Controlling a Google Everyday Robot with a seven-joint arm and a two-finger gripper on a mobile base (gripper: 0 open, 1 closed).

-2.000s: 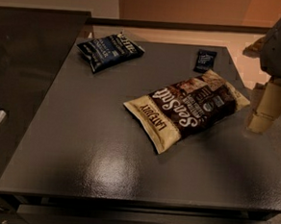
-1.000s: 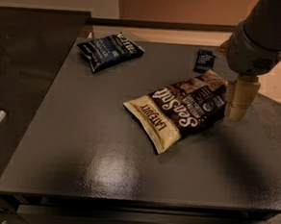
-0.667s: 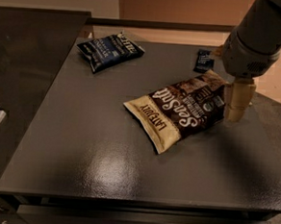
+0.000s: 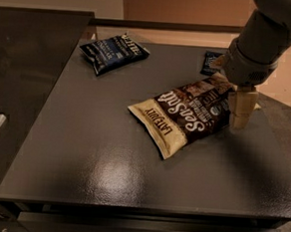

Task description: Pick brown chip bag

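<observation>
**Gripper at the bag's right end, grasp not yet seen**

Brown bag (image 4: 185, 116) lies flat near the middle of the dark table (image 4: 83, 148), skewed, cream end toward the front-left, other end toward back-right. Gripper (image 4: 239, 122) hangs pointing down at that back-right end, at the bag's edge or just over it; contact unclear. It is open. Nothing lifted.

Blue bag (image 4: 114, 51) sits well apart at the back-left. Small navy packet (image 4: 210, 62) lies near the brown bag's far end, just behind the gripper.

Risks, as I judge them:
- Gripper sits at the very end of the bag. A pinch there may catch only the crimped seam, and the full bag could swing or slip out on the lift.
- Coming down beside the edge, not over it, would push the bag across the smooth top.
- Crinkly, air-filled film may squash and slide.
- Drift toward the back could nudge the navy packet.
</observation>
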